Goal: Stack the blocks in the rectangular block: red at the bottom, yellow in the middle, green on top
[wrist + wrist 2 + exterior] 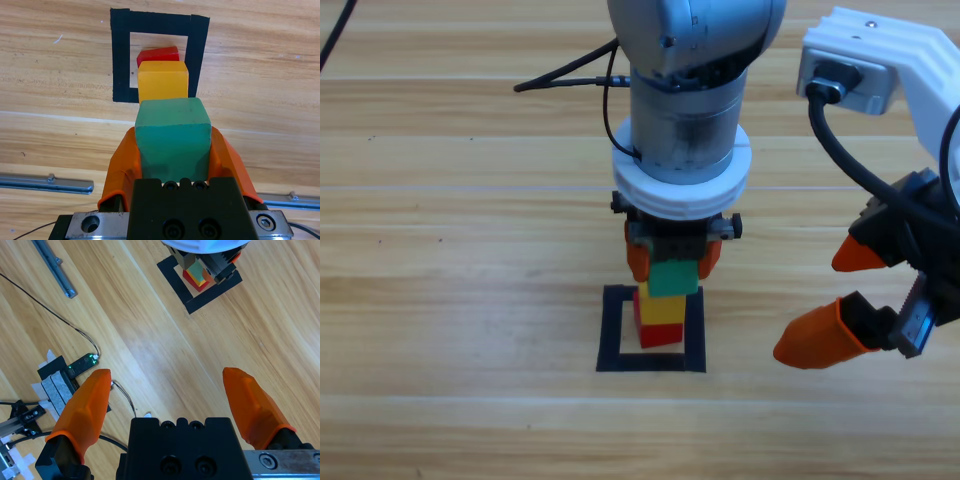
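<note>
The red cube (658, 336) lies inside the black tape square (650, 364), and the yellow cube (663, 309) rests on top of it. Directly over the yellow cube is the green cube (672, 278), with my left gripper (672, 262) shut on it from above. In the left wrist view the green cube (172, 135) fills the space between the orange fingers, with the yellow cube (162, 82), the red cube (157, 53) and the tape square (120, 60) beyond. I cannot tell whether green touches yellow. My right gripper (807, 308) hangs open and holds nothing, to the right of the square.
A black cable (570, 82) runs across the table behind the left arm. The right wrist view shows a metal rail (55, 267), a small black device with a green light (82, 365), thin cables and taped pads off to one side.
</note>
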Motion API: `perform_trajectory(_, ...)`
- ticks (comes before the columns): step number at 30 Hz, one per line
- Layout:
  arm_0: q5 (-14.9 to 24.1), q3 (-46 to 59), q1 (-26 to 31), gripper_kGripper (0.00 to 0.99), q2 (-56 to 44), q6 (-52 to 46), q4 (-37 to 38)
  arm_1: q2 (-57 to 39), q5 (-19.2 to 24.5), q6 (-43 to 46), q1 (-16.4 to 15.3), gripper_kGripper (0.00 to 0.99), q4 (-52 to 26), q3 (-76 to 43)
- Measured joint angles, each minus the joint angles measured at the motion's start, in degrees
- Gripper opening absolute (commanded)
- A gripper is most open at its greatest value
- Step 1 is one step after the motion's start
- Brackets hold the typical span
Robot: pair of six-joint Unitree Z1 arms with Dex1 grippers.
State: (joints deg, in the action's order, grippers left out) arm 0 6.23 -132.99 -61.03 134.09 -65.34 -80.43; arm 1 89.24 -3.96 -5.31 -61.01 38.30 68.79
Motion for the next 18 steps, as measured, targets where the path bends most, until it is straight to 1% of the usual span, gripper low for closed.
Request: perform_trajectory(18,-0.4,0.0,0.8,0.015,0.0,-0.7,0.0,0.0,0.0,0.0,0.0,0.990,0.0,0.0)
